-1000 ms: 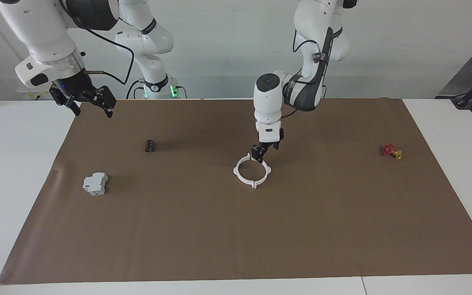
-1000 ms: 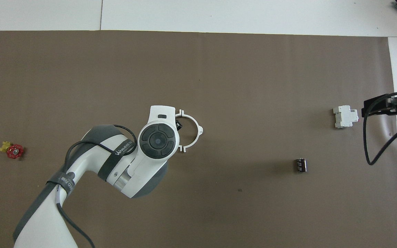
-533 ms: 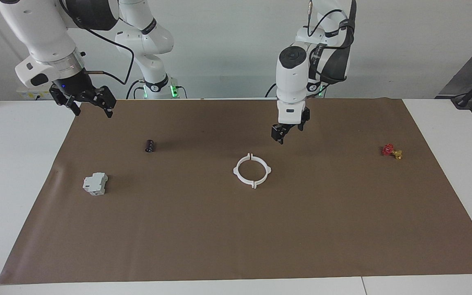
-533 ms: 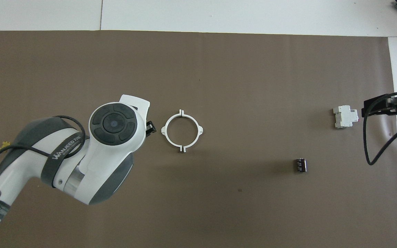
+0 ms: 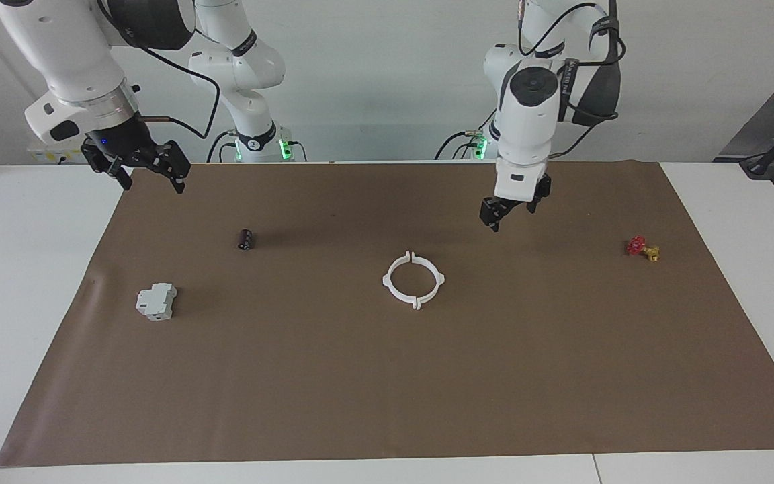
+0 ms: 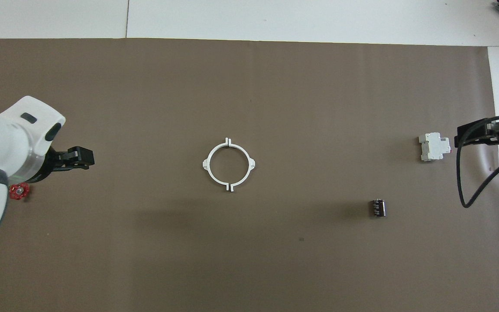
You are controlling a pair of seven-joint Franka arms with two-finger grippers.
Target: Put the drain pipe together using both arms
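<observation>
Lying flat on the brown mat (image 5: 562,376), mid-table, the drain pipe (image 5: 414,280) reads as one closed ring; its two white half-arcs meet end to end w/ paired tabs at the seam nearest the robots and at the seam farthest from them; only a small gap shows at the seam nearest the robots, so the join looks done, as a judgement.

Neither gripper holds anything. The left gripper (image 5: 508,212) hangs in the air over bare mat, off toward the left arm's end of the table from the ring, fingers apart and empty; well clear of the ring, prob. so the joined halves are not knocked. The right gripper (image 5: 137,168) is raised over the mat's edge at the right arm's end, fingers spread, empty; this arm waits.

Orientation: a ring has no real long axis; hole faces straight up, plane parallel to the table. The seam line runs toward/away from the robots; the two single side tabs point toward each arm's end of the table, so each half faces the arm on its own side.

Other bits sit well apart from the ring: grey-white block (image 5: 156,301) and small dark cylinder (image 5: 246,239) toward the right arm's end; red-and-yellow valve piece (image 5: 642,248) toward the left arm's end; none touched.
</observation>
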